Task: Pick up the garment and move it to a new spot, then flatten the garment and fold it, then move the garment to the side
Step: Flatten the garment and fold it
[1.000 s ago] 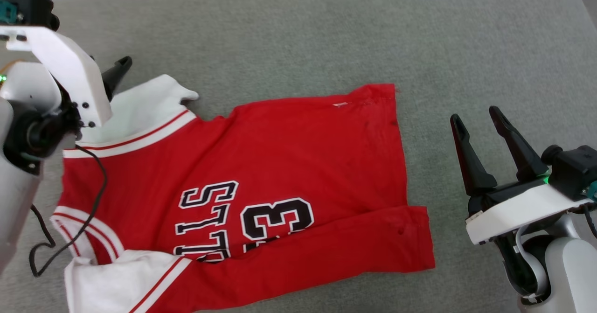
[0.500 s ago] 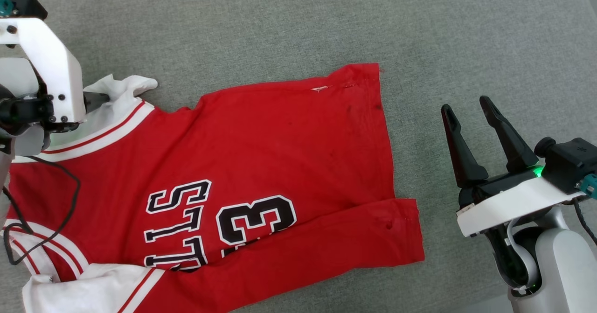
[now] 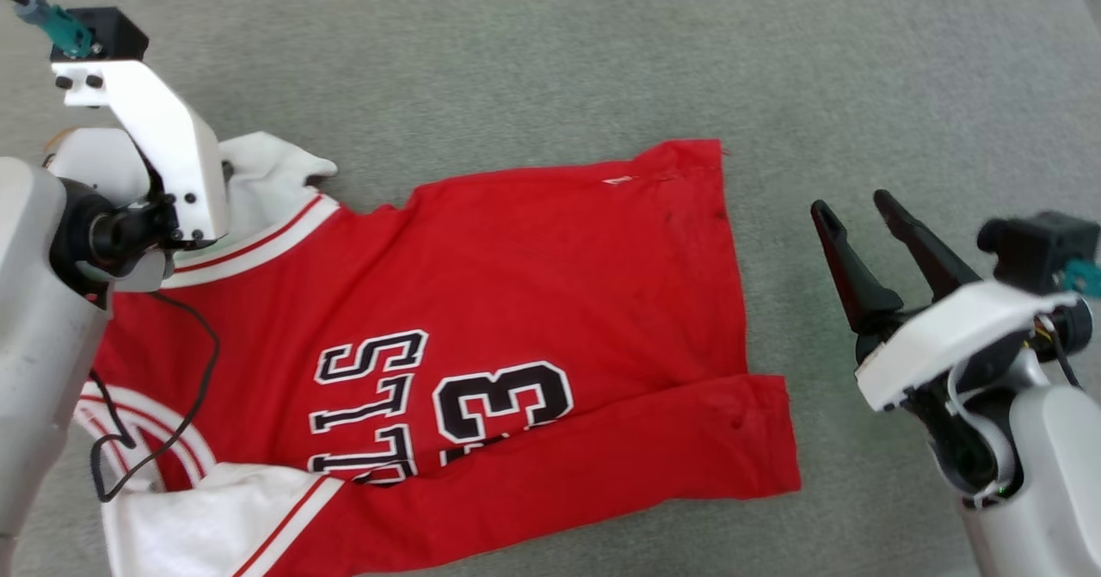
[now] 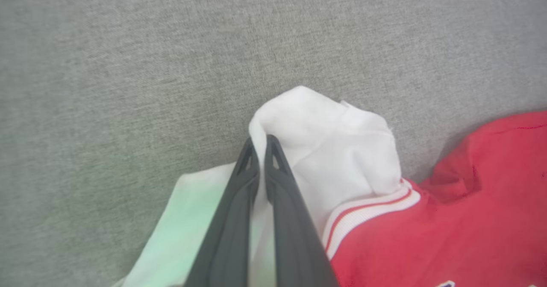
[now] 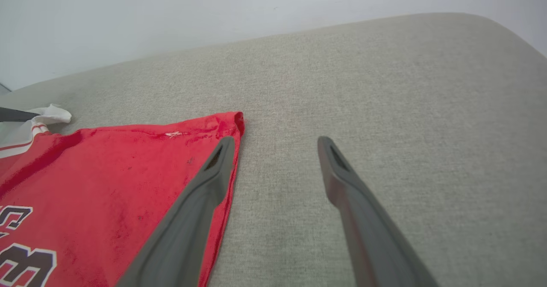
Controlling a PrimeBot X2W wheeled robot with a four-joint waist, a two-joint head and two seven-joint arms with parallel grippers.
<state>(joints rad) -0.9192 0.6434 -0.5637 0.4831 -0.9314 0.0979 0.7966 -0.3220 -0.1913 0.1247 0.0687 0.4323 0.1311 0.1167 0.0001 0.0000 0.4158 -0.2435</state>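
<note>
Here, at the upper left of the head view, the left gripper [image 4: 258, 139] is clamped tight on a fold of the white sleeve [image 4: 324, 146] of the garment [image 3: 533, 302]. The red jersey lies spread across the centre and lower left of that frame on the grey fabric surface [image 3: 550, 52], number 23 facing up, its lower edge folded over. At the right, the right gripper [image 3: 850, 205] hangs empty, fingers spread, near the hem.
</note>
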